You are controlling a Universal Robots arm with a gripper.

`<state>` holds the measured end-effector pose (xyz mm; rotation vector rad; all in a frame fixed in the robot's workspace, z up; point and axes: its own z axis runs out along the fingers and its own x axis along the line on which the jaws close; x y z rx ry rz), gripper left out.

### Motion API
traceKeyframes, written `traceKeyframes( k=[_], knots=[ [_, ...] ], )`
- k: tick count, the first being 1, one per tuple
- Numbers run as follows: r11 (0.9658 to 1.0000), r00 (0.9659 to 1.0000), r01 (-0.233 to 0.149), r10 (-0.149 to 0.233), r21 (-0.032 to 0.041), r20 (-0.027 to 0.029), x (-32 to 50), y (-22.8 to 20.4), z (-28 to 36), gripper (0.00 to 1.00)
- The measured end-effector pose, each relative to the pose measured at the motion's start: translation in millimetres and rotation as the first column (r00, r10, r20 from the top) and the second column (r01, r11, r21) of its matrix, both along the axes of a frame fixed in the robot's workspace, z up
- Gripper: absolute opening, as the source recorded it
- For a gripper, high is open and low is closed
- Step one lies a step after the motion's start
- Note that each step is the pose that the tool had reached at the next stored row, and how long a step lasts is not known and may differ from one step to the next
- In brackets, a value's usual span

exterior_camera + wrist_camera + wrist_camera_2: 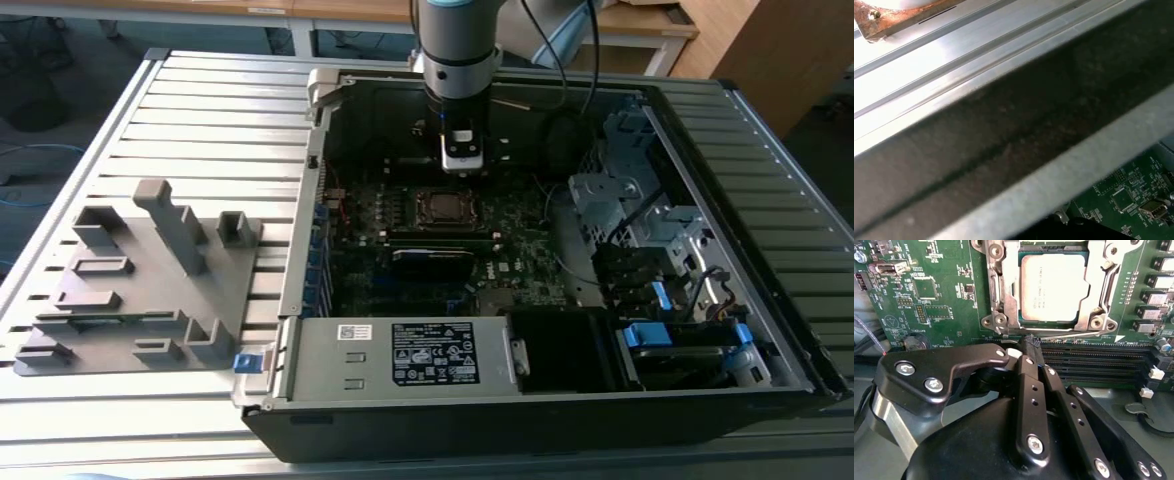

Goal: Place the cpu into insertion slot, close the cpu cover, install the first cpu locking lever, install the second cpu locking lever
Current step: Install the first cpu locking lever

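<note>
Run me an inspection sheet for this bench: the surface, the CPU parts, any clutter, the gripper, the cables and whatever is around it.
Surface: slatted metal table carrying an open computer case.
Job's things: cpu seated in the insertion slot; cpu cover lies closed around it; a thin locking lever runs along the socket edge nearest the gripper.
Clutter: grey fixture tray at the exterior view's left.
Grippers: gripper, fingers together, tips at that socket edge; contact with the lever cannot be judged.
Cables: black cables beside the arm; red wire by the motherboard.
Surroundings: wooden benches beyond the table.
</note>
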<state>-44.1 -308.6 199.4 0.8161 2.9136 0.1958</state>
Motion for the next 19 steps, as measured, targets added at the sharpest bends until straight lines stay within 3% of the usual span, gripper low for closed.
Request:
traceKeyframes(
  k=[6,19],
  knots=[
    [1.0,1.0,0.0,0.0,-0.003,0.0,0.4,-0.6,-0.3,0.11],
    [1.0,1.0,0.001,-0.001,0.0,0.0006,-1.9,-0.1,2.9,0.11]
  ],
)
